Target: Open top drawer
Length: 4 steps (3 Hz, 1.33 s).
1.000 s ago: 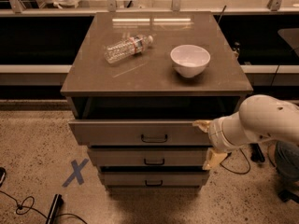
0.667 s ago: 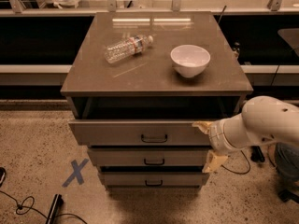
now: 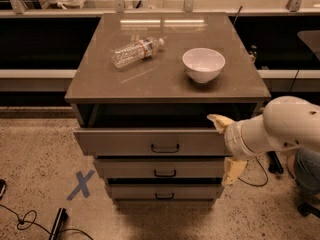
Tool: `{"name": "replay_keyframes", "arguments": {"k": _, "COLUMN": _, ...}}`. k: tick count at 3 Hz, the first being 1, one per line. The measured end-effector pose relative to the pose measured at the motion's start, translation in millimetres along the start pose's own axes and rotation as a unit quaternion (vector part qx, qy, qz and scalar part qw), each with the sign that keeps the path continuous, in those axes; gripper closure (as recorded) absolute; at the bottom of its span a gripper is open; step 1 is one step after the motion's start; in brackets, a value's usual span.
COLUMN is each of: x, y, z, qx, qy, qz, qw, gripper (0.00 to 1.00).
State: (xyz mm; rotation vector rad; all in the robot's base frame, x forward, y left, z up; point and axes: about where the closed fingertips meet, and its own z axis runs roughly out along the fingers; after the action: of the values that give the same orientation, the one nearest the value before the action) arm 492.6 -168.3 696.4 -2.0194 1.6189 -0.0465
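The top drawer (image 3: 125, 141) is the widest grey-taupe front of the cabinet, with a small black pull handle (image 3: 165, 148). It stands pulled partway out, with a dark gap showing under the cabinet top. My gripper (image 3: 225, 146) is at the right end of the drawer front, away from the handle. It is open, with one cream fingertip (image 3: 217, 121) above the front's top edge and the other (image 3: 233, 171) below it. My white arm (image 3: 285, 124) comes in from the right.
On the cabinet top (image 3: 165, 86) lie a clear plastic bottle (image 3: 134, 51) and a white bowl (image 3: 203, 64). Two narrower drawers (image 3: 160, 170) sit below. A blue X (image 3: 80, 185) marks the floor at left. Cables and a black object (image 3: 56, 223) lie at lower left.
The gripper has shifted only slightly at the drawer's right end. The drawer is still pulled partway out, and the bottle and bowl have not moved.
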Motion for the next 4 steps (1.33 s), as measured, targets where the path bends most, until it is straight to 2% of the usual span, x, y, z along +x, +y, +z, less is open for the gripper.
{"name": "replay_keyframes", "arguments": {"k": 1, "x": 4.5, "y": -17.6, "z": -2.9, "qx": 0.014, "qy": 0.012, "qz": -0.009, "qw": 0.9998, "gripper": 0.0}}
{"name": "replay_keyframes", "arguments": {"k": 2, "x": 15.3, "y": -31.6, "z": 8.7, "qx": 0.016, "qy": 0.02, "qz": -0.01, "qw": 0.9996, "gripper": 0.0}}
{"name": "replay_keyframes", "arguments": {"k": 3, "x": 28.6, "y": -34.8, "z": 30.8, "qx": 0.003, "qy": 0.023, "qz": -0.004, "qw": 0.9997, "gripper": 0.0}}
{"name": "replay_keyframes", "arguments": {"k": 4, "x": 37.4, "y": -26.3, "z": 48.9, "qx": -0.02, "qy": 0.023, "qz": 0.003, "qw": 0.9995, "gripper": 0.15}}
